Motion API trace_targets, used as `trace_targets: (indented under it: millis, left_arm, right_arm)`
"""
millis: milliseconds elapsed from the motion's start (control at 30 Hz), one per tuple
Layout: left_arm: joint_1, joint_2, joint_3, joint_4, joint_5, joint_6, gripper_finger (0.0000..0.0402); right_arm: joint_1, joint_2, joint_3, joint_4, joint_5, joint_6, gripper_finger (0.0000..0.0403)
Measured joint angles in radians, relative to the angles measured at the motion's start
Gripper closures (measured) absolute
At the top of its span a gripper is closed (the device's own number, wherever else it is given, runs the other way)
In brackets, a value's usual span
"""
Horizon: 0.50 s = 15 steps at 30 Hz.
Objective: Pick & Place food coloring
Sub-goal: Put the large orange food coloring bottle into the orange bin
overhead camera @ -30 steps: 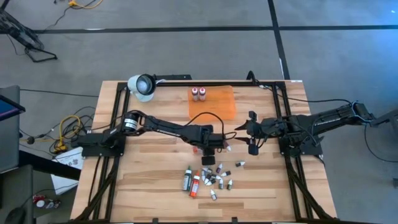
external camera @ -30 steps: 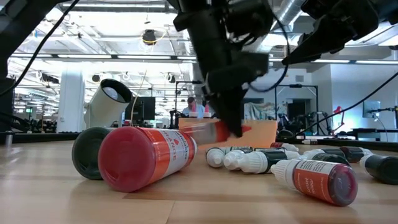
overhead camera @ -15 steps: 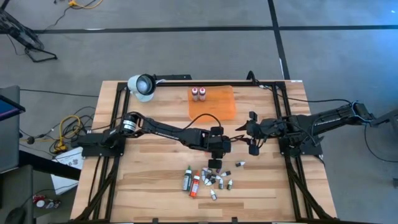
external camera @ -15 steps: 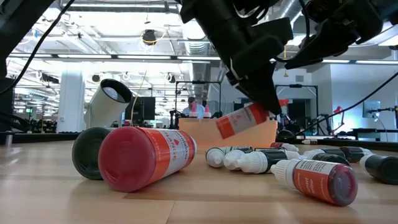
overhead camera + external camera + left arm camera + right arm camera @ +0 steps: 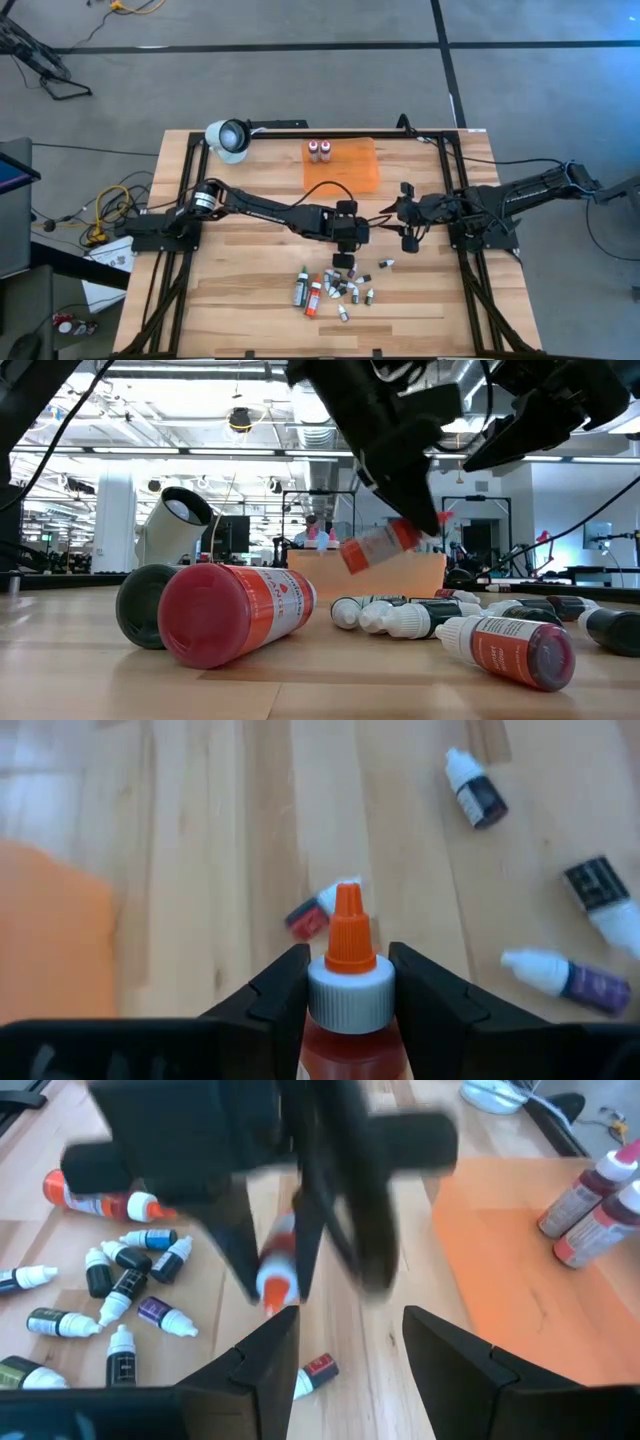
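While the high view looks down on the whole table (image 5: 220, 290), we see the left gripper (image 5: 348, 236) at frame centre, above the pile of small dropper bottles (image 5: 345, 287) in the lower middle; the right gripper (image 5: 403, 215) sits right of centre, and the orange mat (image 5: 350, 172) with two pink bottles (image 5: 319, 150) lies in the upper middle. A white lamp (image 5: 228, 138) sits upper left

In the low view we see the left gripper (image 5: 405, 500) at upper centre pinching an orange bottle (image 5: 372, 546), tilted and lifted off the wood. A big red bottle (image 5: 235, 612) lies on its side at lower left, a red-labelled dropper (image 5: 505, 648) at lower right, the right arm at upper right

In the left wrist view we see both dark fingers (image 5: 275, 995) pressed onto the orange bottle's (image 5: 347, 1005) white collar at bottom centre, orange tip pointing up-frame; a small red dropper (image 5: 315, 910) lies just past it, dark droppers (image 5: 475, 792) at upper right

In the right wrist view our own fingers (image 5: 260, 1365) stand spread with nothing between them at the bottom; the left gripper (image 5: 280, 1255) with the orange bottle (image 5: 277, 1275) fills the centre, droppers (image 5: 120, 1280) at left, pink bottles (image 5: 590, 1205) on the mat (image 5: 500, 1280) at right
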Motion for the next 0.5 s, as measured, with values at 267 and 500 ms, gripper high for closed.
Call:
trace_targets:
  millis: [267,500]
  left_arm:
    - [-0.014,-0.121,-0.060,0.015,-0.002,0.006,0.0283]
    - [-0.016,-0.327,-0.421,0.486,0.005,0.006,0.0280]
  right_arm:
    - [0.000,0.000,0.000,-0.005,0.001,0.001,0.0230]
    - [0.000,0.000,0.000,-0.003,0.001,0.009,0.0230]
